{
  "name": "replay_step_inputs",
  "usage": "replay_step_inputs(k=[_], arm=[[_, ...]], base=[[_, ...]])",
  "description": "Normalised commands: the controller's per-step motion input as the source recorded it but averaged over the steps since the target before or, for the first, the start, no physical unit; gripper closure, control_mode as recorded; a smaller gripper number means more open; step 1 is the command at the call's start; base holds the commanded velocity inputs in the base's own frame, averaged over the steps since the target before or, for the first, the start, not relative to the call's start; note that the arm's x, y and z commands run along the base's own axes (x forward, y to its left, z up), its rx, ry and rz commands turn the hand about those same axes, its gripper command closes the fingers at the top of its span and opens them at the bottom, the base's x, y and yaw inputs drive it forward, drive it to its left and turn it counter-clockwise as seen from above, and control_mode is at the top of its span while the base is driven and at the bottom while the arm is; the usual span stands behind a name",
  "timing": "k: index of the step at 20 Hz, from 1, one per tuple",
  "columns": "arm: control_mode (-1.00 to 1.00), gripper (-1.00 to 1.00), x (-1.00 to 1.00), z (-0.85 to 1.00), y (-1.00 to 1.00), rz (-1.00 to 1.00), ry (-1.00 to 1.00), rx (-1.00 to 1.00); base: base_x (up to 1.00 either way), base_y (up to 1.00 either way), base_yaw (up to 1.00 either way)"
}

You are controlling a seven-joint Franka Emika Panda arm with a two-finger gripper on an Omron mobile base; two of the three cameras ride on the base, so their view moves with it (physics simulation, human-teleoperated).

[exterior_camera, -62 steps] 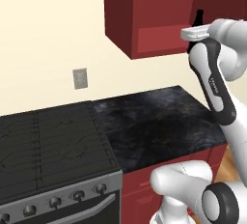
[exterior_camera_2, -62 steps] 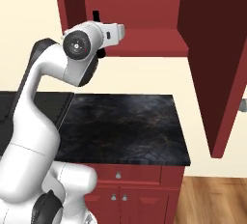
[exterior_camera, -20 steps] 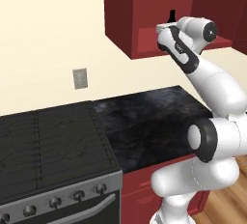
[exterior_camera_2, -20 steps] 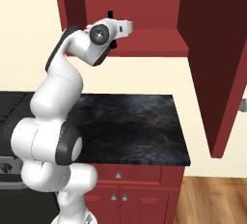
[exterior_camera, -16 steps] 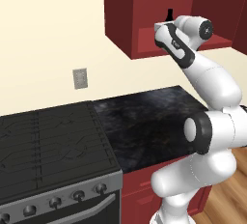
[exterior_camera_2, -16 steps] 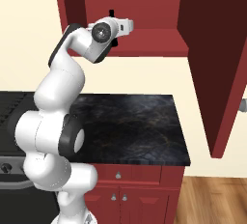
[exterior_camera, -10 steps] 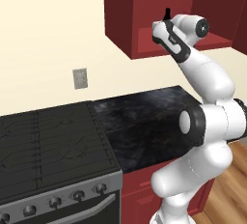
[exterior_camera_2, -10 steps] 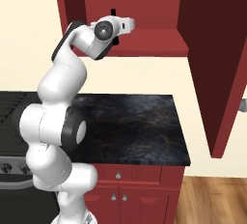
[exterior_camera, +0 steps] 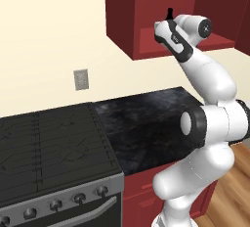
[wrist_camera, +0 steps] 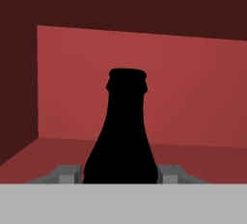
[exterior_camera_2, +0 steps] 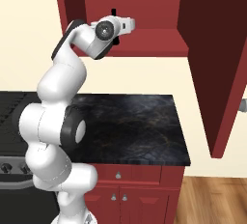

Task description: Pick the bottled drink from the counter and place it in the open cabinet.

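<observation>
Fingers [wrist_camera: 120,174] clamped on bottled drink [wrist_camera: 121,131], further left w/in open cabinet [exterior_camera: 151,40] vs earlier.

In the hand view the bottled drink [wrist_camera: 126,136] is a black silhouette, its base cut off at the bottom of the frame. From both base views the white arm hides all but its neck (and, in the right one, its bottom), at upper centre. The open cabinet [exterior_camera: 146,42] runs off the top edge. The pincer [wrist_camera: 120,175] shows only its fingertips [wrist_camera: 67,174] flanking the bottle.
</observation>
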Motion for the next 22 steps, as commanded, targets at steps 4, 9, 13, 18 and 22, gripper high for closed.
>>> replay_step_inputs(k=[4, 9, 13, 18, 22], arm=[[-1.0, -1.0, 0.0, 0.0, 0.0, 0.0, 0.0, 0.0], [-1.0, -1.0, 0.0, 0.0, 0.0, 0.0, 0.0, 0.0], [-1.0, -1.0, -0.12, 0.1, -0.04, 0.0, 0.0, 0.04], [-1.0, -1.0, -0.41, 0.13, -0.11, 0.0, 0.0, 0.08], [-1.0, -1.0, -0.94, 0.04, -0.17, -0.02, 0.0, 0.05]], base=[[0.0, 0.0, 0.0], [0.0, 0.0, 0.0], [0.0, 0.0, 0.0], [0.0, 0.0, 0.0], [0.0, 0.0, 0.0]])
